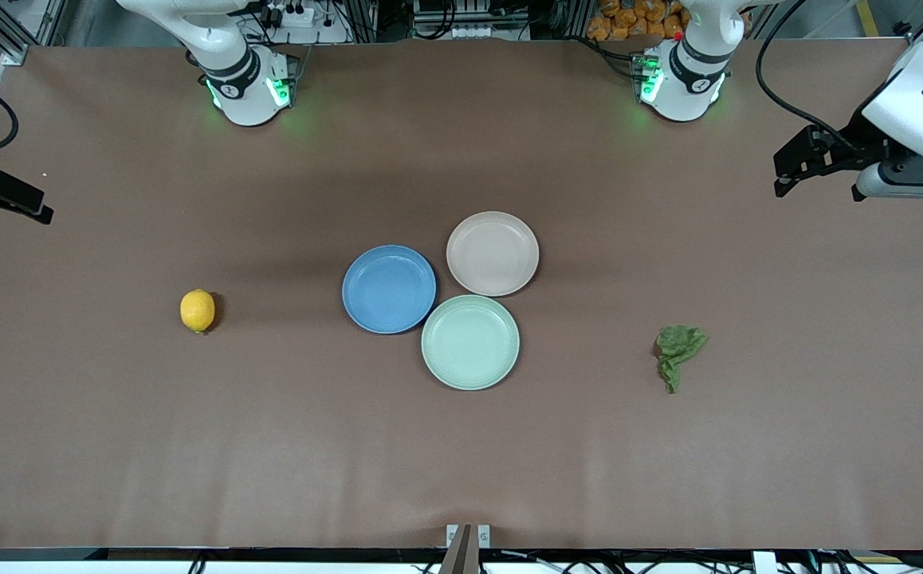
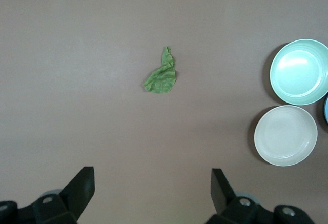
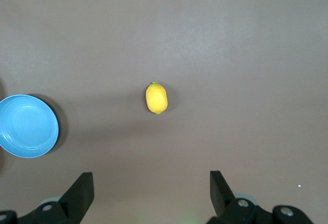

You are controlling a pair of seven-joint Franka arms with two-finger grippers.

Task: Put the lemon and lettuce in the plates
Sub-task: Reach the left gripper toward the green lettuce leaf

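Lemon [image 1: 198, 310] and lettuce [image 1: 678, 353] lying on the table, all three plates empty.
Left gripper [image 2: 152, 185] and right gripper [image 3: 151, 189] are hanging released; lemon risks rolling when pinched, limp lettuce risks slipping out.

Both arms wait raised at the table's ends, left gripper [image 2: 148, 193] and right gripper [image 3: 148, 193] with fingers spread wide

Robotics lab: two arm bases [image 1: 250, 88] bolted to a brown-covered table [image 1: 461, 446], aluminium framing [image 1: 23, 24], power strips and cabling [image 1: 294, 16] along the edge.
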